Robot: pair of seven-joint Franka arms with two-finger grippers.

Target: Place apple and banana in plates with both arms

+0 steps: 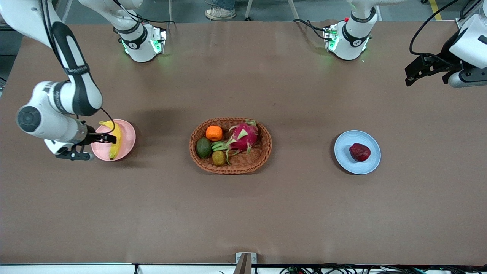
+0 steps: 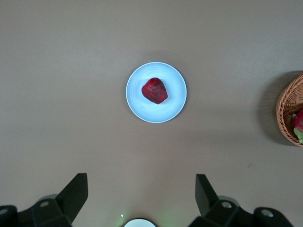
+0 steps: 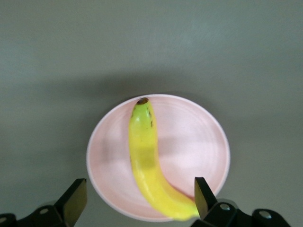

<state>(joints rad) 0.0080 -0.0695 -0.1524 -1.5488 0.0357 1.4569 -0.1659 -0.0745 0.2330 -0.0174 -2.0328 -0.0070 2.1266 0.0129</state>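
The yellow banana (image 1: 115, 139) lies across the pale pink plate (image 1: 129, 133) toward the right arm's end of the table. My right gripper (image 1: 107, 138) is open just over that plate, a finger on each side of the banana's end (image 3: 156, 175); the plate (image 3: 199, 137) fills only the middle of the right wrist view under the gripper (image 3: 139, 188). The dark red apple (image 1: 359, 152) rests on the pale blue plate (image 1: 346, 146). My left gripper (image 1: 410, 79) is open and empty, raised high over the table near the left arm's end. The left wrist view shows the apple (image 2: 155, 90) on its plate (image 2: 137, 101), far below the gripper (image 2: 142, 182).
An oval wicker basket (image 1: 262, 152) sits mid-table between the two plates, holding an orange (image 1: 214, 133), a pink dragon fruit (image 1: 243, 137), and two greenish fruits. Its edge shows in the left wrist view (image 2: 286, 106). The arm bases stand at the table's edge farthest from the front camera.
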